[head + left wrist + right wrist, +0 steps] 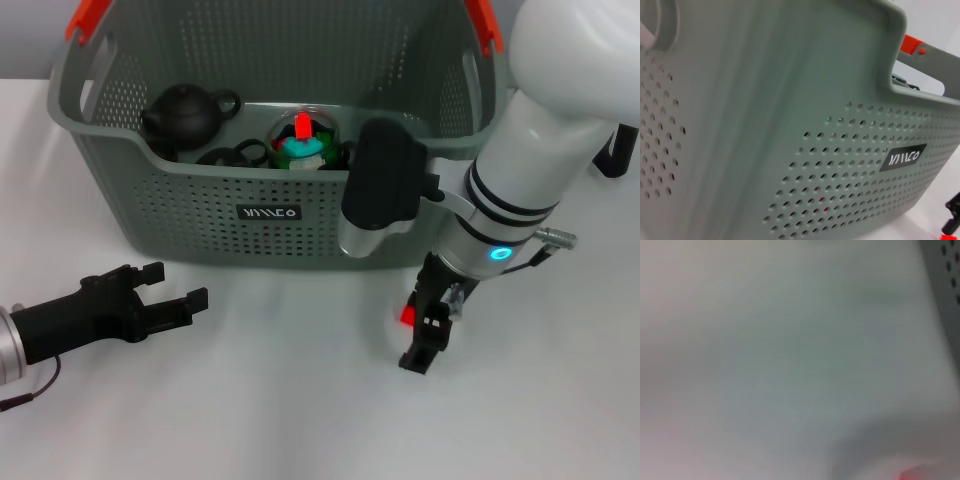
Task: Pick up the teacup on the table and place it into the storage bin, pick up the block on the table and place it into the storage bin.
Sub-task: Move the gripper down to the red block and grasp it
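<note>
Right gripper (428,335) is down on the desk (300,420) just in front of the storage bin's right front corner, fingers pointing at the surface. A small red piece, which I take to be the block (407,316), sits against the inner side of the fingers. I cannot tell whether they are closed on it or merely beside it; the right wrist view gives only pale blur and a red sliver at its edge.

Left gripper (168,293) lies low near the desk's left edge, fingers apart, holding nothing, pointed toward the bin. I read it as parked.

Risks from here, as I judge them:
- If the block is only pinched at a corner, it could slip or pop out sideways on the lift.
- The storage bin (200,200) stands directly behind the right gripper, and its front wall is tall. A lift that does not clear the rim would drive the wrist housing, already near that wall, into it and shove the bin back.
- No clear view of the grasp from the wrist, so I would be lifting blind.

Inside the bin, near to far: a clear dome with a green and red toy (303,142) close behind the front wall, dark rings beside it, and a dark teapot (186,113) toward the left. I see no teacup on the desk; if it is in the bin I cannot pick it out. The drop zone is crowded at centre; the right side looks freer.
</note>
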`<state>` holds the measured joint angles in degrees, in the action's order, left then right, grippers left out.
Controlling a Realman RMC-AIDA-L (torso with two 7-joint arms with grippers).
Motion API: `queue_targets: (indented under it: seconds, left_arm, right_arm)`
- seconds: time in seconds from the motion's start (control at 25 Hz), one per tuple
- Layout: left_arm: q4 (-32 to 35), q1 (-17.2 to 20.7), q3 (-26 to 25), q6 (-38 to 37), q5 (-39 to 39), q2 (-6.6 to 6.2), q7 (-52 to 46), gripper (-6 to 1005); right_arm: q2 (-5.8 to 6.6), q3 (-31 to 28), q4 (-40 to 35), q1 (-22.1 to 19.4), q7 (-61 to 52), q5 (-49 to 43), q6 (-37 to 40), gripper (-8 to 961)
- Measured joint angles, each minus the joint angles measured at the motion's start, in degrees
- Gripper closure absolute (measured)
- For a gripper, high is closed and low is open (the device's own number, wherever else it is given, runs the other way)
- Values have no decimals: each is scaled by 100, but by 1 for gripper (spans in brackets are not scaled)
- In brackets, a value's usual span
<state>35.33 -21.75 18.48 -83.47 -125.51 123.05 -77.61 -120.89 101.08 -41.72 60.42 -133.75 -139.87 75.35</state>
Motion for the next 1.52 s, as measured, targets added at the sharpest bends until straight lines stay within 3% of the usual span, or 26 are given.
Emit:
queue_targets:
  seconds: [0.4,0.76,1.52]
  left_arm:
    - [0,5,-3,12,0,0,0,80]
    - [0,10,26,78,0,8,0,81]
    - [-70,14,33,158,-45,17,28,81]
  right_arm:
    - [54,-382,-442,-124,324,418,1087,98]
    - [8,-291,-437,-176,82,40,624,98]
    - [-5,-224,21,-151,78,452,379,102]
